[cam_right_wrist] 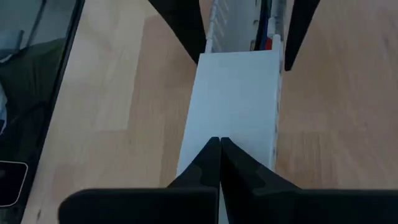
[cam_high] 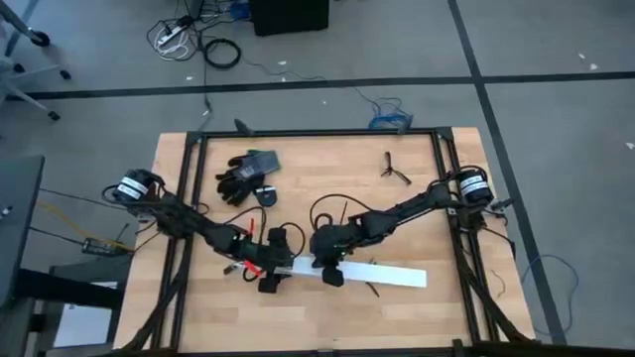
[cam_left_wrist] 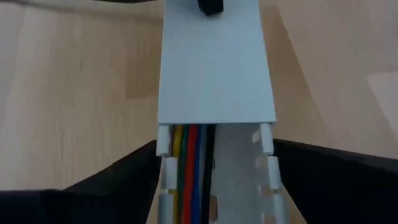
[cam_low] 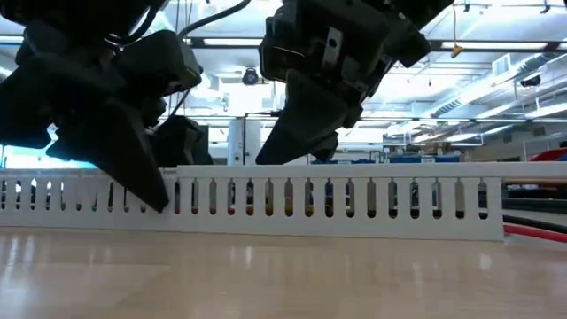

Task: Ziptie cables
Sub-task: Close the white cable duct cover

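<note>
- The cables [cam_left_wrist: 191, 168] lay side by side inside the white slotted channel [cam_high: 372, 274], a bunch of yellow, green, red, blue and black wires running along its length; in the left wrist view they disappeared under the channel's flat white cover [cam_left_wrist: 214, 62].
- In the high view, red wire ends [cam_high: 246, 266] showed at the channel's left end, near the left gripper.
- The channel lay on the wooden table [cam_high: 437, 317] toward its near edge, stretching from the left gripper out to the right past the right gripper.
- The low view showed the channel's slotted side wall [cam_low: 337, 208] standing upright on the table, with red showing through some slots.
- The left gripper [cam_high: 270, 273] sat at the channel's left end with its fingers [cam_left_wrist: 109, 186] spread, one on each side of the channel, straddling the open part where the wires showed.
- The right gripper [cam_high: 330, 268] hung over the covered part of the channel, just right of the left gripper; its fingertips [cam_right_wrist: 219, 163] were pressed together, tips touching above the white cover, pinching nothing I could see.
- Each arm reached in from its own side of the table.
- A black glove [cam_high: 243, 177] lay at the far left of the table, well apart from the channel.
- A small black forked clip [cam_high: 394, 171] lay at the far right side, also well apart.
- The ziptie could not be made out in any view.
</note>
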`<state>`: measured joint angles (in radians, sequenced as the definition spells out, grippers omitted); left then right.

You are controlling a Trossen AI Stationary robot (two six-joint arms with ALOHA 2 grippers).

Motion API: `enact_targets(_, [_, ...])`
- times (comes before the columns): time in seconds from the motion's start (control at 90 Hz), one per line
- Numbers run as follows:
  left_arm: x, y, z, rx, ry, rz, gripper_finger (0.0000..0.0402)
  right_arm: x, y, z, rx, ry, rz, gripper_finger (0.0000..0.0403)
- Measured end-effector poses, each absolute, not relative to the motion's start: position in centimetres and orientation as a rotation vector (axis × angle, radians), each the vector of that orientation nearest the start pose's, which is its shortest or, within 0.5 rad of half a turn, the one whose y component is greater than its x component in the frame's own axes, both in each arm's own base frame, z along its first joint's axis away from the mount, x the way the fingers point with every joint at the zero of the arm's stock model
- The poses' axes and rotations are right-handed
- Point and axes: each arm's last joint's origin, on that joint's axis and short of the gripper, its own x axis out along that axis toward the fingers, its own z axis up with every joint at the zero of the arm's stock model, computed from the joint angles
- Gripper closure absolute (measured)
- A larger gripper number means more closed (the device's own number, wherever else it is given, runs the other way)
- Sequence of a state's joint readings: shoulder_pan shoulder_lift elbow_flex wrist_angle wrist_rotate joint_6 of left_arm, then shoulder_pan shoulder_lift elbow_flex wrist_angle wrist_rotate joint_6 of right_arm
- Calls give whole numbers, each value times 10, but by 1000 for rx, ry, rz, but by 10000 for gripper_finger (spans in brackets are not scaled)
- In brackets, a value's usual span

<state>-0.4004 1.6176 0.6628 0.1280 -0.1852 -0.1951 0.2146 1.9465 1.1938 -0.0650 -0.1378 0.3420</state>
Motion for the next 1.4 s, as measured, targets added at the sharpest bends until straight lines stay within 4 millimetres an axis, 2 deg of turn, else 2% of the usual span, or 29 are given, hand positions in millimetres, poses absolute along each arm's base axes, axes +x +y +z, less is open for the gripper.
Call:
enact_targets(0.367, [267, -107, 131, 58, 808, -126, 160, 394, 88, 156, 286, 857, 206, 403])
enact_targets(1.033, [267, -107, 131, 56, 803, -127, 163, 402, 77, 161, 257, 758, 258, 403])
enact_targets(1.111, [268, -108, 132, 54, 797, -128, 163, 404, 77, 166, 248, 708, 265, 403])
enact_targets(1.244, [268, -107, 131, 26, 800, -113, 163, 400, 82, 187, 238, 650, 290, 403])
enact_targets(1.4, [267, -106, 131, -16, 819, -61, 164, 389, 88, 193, 222, 720, 259, 403])
